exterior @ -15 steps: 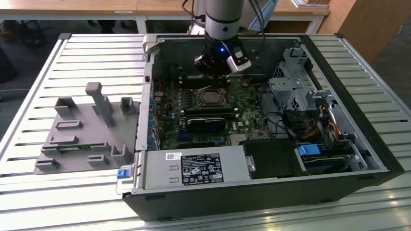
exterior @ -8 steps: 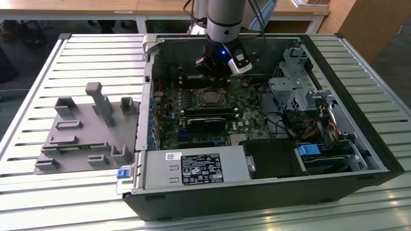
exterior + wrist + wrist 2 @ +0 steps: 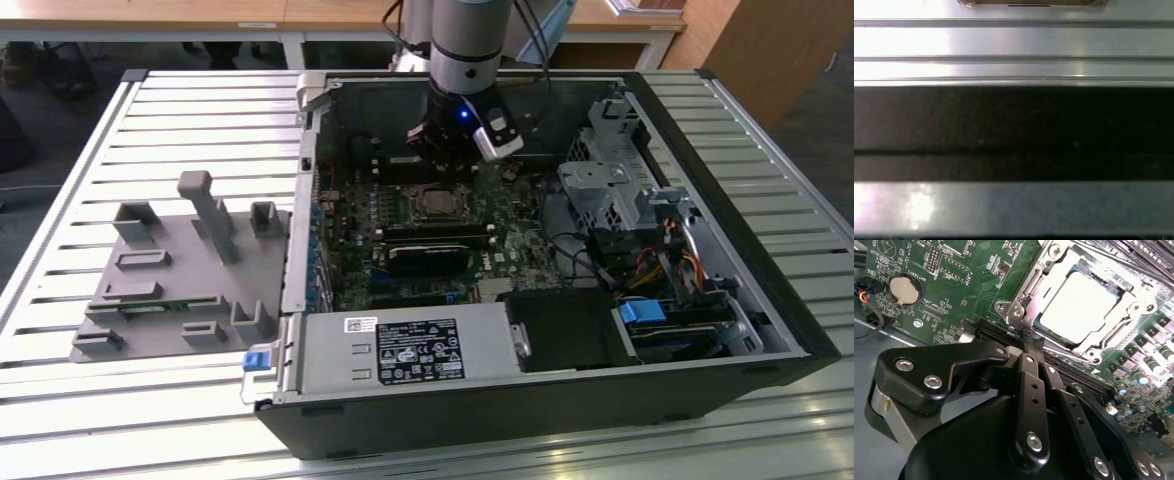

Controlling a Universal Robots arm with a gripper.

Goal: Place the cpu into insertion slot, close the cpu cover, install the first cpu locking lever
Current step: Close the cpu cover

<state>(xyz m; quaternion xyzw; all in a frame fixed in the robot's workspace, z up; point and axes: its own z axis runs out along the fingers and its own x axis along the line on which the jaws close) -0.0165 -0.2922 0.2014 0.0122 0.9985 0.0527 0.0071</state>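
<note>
- The cpu (image 3: 1079, 307) already sits in the insertion slot (image 3: 1026, 290), in the upper right of the second wrist view. Its pale flat top faces up.
- The cpu cover (image 3: 1094, 352), a thin silver frame, looks like it lies down around the chip, so that step seems done too.
- I cannot tell if the locking lever is hooked in place yet. That part of the job may still be left.
- In the exterior view the socket shows as a small square (image 3: 434, 203) near the middle of the green motherboard (image 3: 514, 225), inside the open computer case (image 3: 534, 400).
- The arm (image 3: 467, 45) comes down from the top middle of the exterior view and stands nearly straight up.
- The claw (image 3: 1028, 340) is low over the board, just beside the socket's far edge in the exterior view. Its black fingers (image 3: 1024, 357) are squeezed close together, with nothing seen between them.
- The case lies on a slatted metal bench (image 3: 120, 420). A grey plastic holder (image 3: 180, 275) stands on the exterior view's left, well apart from the claw.
</note>
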